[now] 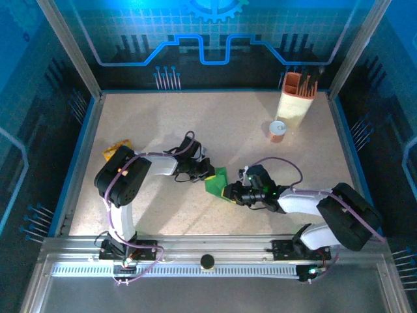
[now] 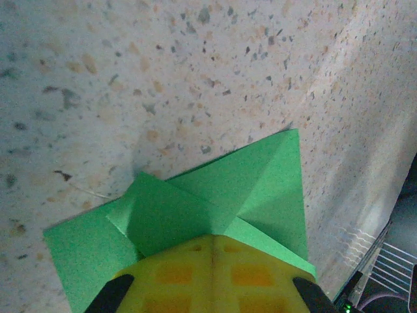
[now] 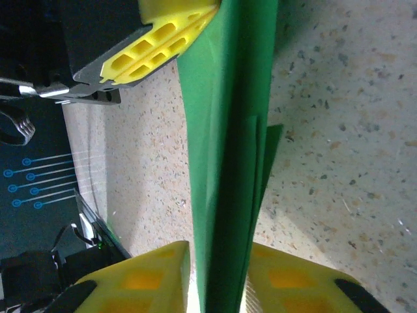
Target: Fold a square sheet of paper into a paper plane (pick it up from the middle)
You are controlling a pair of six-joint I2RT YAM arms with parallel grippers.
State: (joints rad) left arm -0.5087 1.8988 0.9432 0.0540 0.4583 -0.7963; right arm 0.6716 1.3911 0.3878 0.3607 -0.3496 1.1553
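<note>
The square sheet of paper point(image 1: 217, 177) is bright green and folded into a narrow pointed shape, held right at the speckled table between both arms. My left gripper point(image 1: 207, 171) is shut on one end of it. In the left wrist view its yellow fingers point(image 2: 212, 238) meet on the paper point(image 2: 247, 189), whose folded flaps spread out ahead. My right gripper point(image 1: 228, 192) straddles the other end. In the right wrist view the paper point(image 3: 225, 130) stands edge-on between the jaws of the right gripper point(image 3: 219, 251). One finger touches it and a thin gap shows beside the other. The left gripper's fingers point(image 3: 163, 39) clamp the far end.
A crinkled yellow-orange snack packet point(image 1: 117, 149) lies at the left, near the left arm's elbow. At the back right stand a tall cream and orange holder point(image 1: 296, 98) and a small orange can point(image 1: 277, 130). Raised walls enclose the table.
</note>
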